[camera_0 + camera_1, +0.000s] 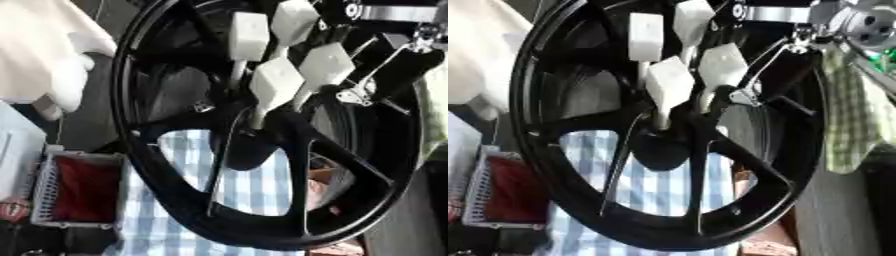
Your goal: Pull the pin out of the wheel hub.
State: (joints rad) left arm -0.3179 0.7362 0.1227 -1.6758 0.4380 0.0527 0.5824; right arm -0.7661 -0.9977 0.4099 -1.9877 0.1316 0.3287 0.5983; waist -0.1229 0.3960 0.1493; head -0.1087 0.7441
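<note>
A black spoked wheel hub (175,200) stands on edge and fills both views. My right hand (278,82), black with silvery metal links, comes in from the upper right in front of the spokes. It is to the right of four white block-headed pins set in the dark hub. The pins are in plain view. My left hand shows in neither view.
A blue-and-white checked cloth (254,195) lies behind the wheel. A grey mesh basket (44,185) with a red lining sits at the lower left. A white cloth shape (39,55) fills the upper left, and a green checked cloth (850,125) hangs at the right.
</note>
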